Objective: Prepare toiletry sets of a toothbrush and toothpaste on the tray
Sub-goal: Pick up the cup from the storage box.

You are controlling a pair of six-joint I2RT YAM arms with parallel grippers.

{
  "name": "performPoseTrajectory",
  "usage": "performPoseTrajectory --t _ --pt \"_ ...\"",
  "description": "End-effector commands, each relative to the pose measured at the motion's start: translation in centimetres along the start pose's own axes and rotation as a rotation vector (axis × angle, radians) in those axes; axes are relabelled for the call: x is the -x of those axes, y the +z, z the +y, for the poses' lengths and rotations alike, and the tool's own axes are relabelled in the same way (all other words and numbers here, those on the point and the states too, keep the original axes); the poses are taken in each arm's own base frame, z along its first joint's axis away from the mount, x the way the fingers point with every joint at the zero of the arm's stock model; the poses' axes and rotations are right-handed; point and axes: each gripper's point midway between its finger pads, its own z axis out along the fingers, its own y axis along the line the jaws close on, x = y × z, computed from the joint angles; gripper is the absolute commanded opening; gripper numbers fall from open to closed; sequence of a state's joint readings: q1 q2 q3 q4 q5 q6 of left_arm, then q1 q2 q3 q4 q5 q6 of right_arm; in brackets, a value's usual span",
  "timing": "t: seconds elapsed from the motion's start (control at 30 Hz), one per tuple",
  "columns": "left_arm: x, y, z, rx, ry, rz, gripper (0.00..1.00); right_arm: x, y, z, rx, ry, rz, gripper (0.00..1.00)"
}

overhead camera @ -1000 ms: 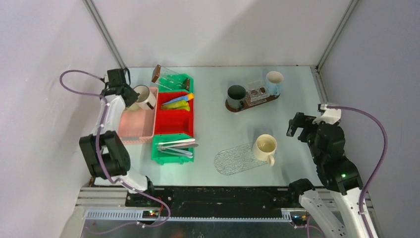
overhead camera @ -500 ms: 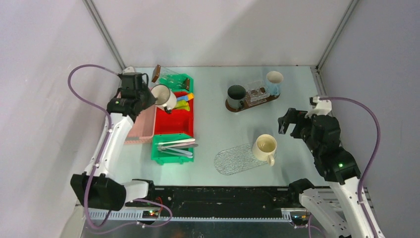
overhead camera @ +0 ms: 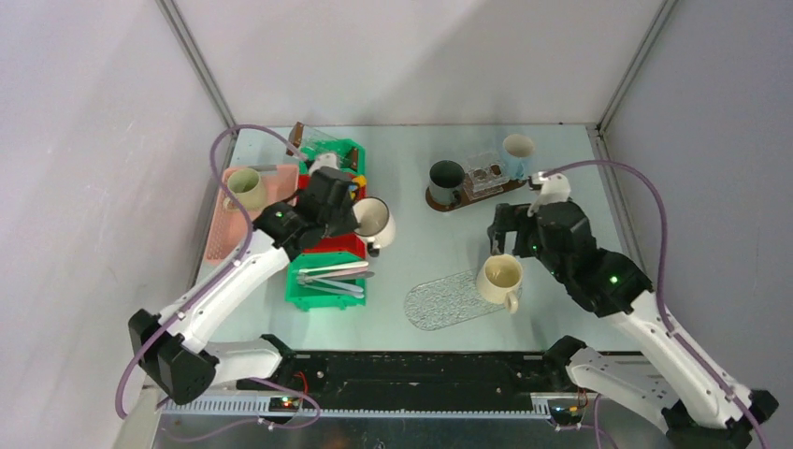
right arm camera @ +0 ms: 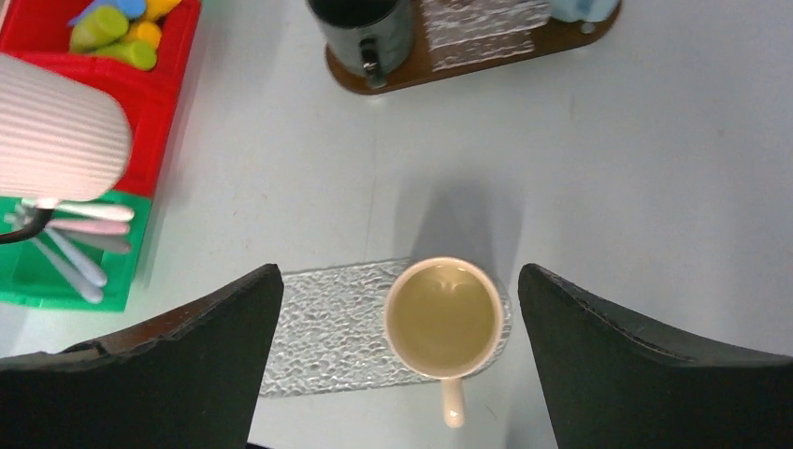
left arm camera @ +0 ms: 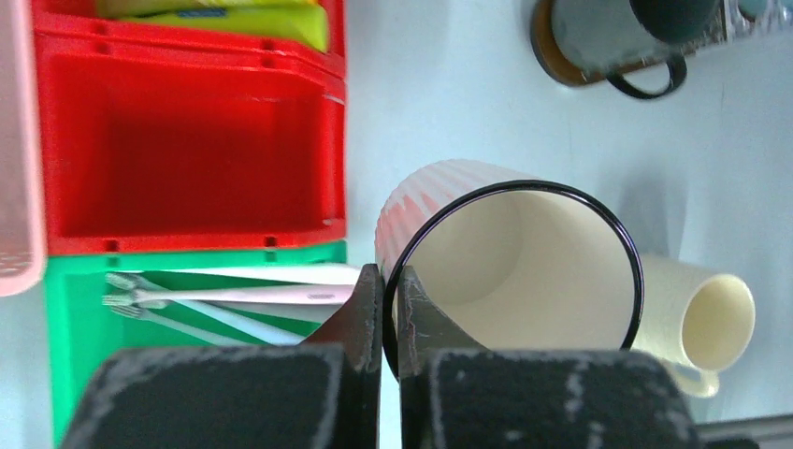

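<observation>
Table (overhead camera: 421, 238): glass tray (overhead camera: 438, 303), brown tray (overhead camera: 455, 205), coloured bins (overhead camera: 323, 301), pink basket (overhead camera: 220, 236).

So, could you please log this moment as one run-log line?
left gripper: shut on white mug rim | right gripper: open over cream mug on clear tray | toothbrushes: green bin | tubes: red bin

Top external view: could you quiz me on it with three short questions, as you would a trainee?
1. True or false: the left claw is shut on the rim of the white ribbed mug.
2. The cream mug under the open right claw stands on: A) the clear textured tray; B) a brown oval tray; C) a pink basket.
3. What colour is the bin holding the toothbrushes?

Key: 1 true; 2 A; 3 green.
</observation>
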State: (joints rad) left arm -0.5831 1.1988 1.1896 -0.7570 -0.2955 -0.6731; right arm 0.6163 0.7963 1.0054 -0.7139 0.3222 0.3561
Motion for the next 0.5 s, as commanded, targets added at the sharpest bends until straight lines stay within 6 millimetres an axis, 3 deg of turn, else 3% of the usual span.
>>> performPoseTrajectory --t 0.0,0.23,0.47 --pt "1.2 -0.3 -4.2 -0.079 -0.078 -0.096 0.00 1.5 0.2 2.2 -0.002 -0.004 -0.032 0.99" --pt "-0.7 -0.5 -8.1 -0.132 -0.046 -0.086 0.00 1.2 0.9 7.9 0.108 0.026 0.009 0.95" --pt "-1.5 -0.9 -10.1 -0.165 -0.051 -0.109 0.00 0.7 2.1 12.4 0.169 0.038 0.066 0.86"
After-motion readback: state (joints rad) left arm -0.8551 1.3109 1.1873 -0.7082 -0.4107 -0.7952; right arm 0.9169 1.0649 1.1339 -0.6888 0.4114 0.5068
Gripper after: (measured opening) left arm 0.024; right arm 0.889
